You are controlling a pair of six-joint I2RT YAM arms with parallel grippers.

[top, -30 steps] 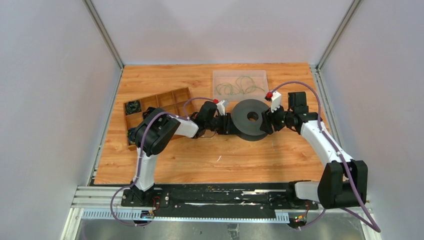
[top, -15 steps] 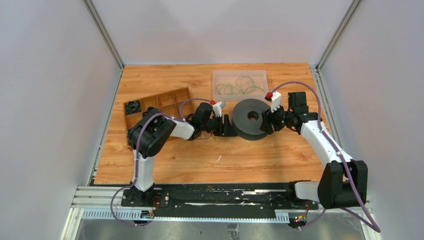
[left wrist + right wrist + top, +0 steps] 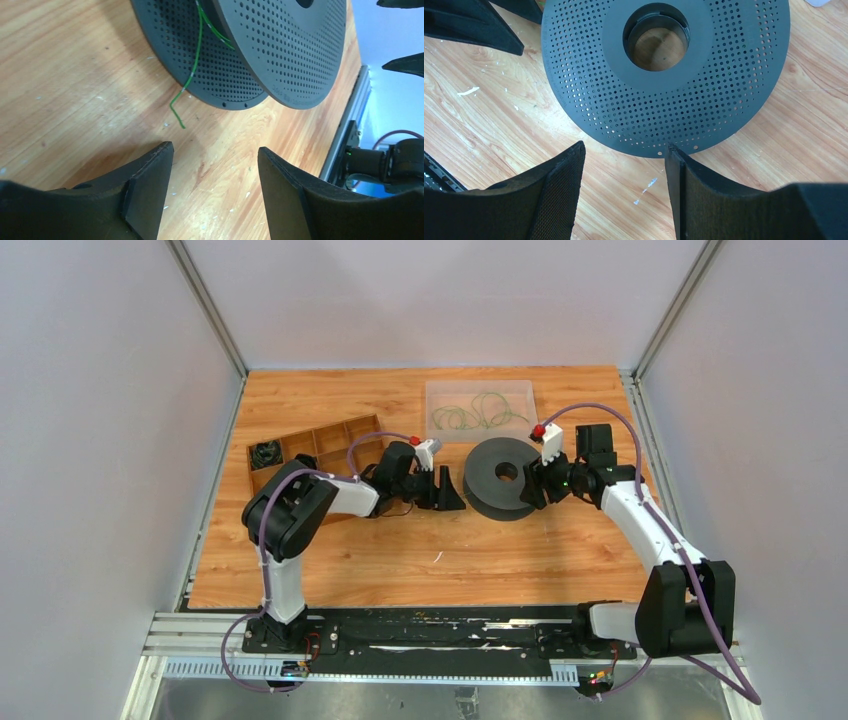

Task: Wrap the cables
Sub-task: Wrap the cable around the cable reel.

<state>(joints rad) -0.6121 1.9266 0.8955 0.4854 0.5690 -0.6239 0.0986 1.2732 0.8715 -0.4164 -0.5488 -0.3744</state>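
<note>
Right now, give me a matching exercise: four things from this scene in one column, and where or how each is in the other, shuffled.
1 spool
2 clear bin
3 wooden tray
4 left gripper

A jaws open, nothing between them
B holds loose green cables
C far left, divided into compartments
D centre, dark and perforated

Pairs: 1-D, 2-B, 3-C, 4-A

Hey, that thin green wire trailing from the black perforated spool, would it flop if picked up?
The thin green wire probably holds bends rather than flopping: its free end shows a sharp kink. Being so fine, it likely weighs little and could slip from a grip.
</note>
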